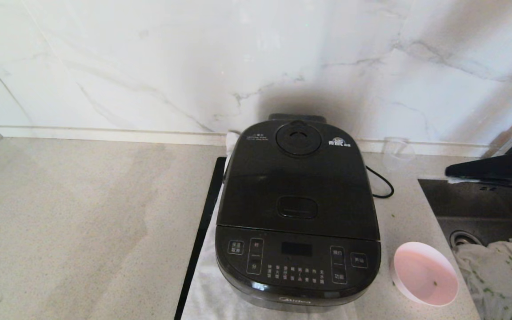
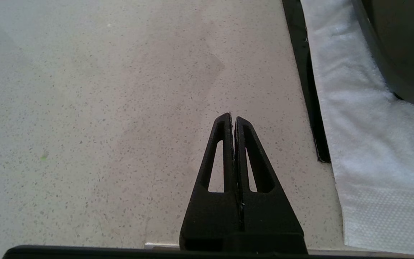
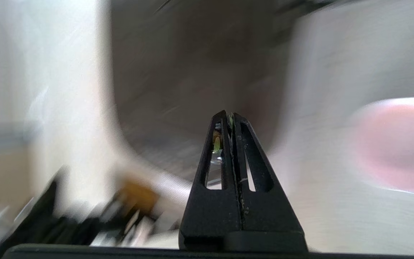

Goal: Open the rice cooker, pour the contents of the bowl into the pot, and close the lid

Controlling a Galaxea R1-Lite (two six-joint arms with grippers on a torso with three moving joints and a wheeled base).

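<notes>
On the counter (image 1: 82, 213), dead centre before you, sits the rice cooker (image 1: 297, 213), its lid (image 1: 297, 182) fully down and flush with the front panel. The pot is hidden beneath it and cannot be inspected. Just beside the cooker's front right corner stands the bowl (image 1: 425, 273), apart from the cooker and near the sink (image 1: 474, 209). Its pink interior is all but bare; you can make out one small green speck of the contents (image 1: 435, 282) and nothing more. Judged from this, the pour appears done and the lid closed, so little or nothing of the task remains.

Your left tool (image 2: 233, 120) hangs over bare counter to the left of the cooker, its fingers pressed together with nothing between them. The white cloth (image 2: 365, 144) under the cooker lies just to its right, with the cooker's base at the edge of that wrist view.

Your right tool (image 3: 230, 117) is likewise closed, gripping no object; a few green flecks cling at its tip. Its wrist view is smeared, and the bowl shows only as a pink patch off to one side.

The relation that matters: the bowl lies on the right side, so the right arm is the nearer one for any further handling of it. The lid's latch recess (image 1: 297, 207) faces you centrally, reachable by either arm.
</notes>
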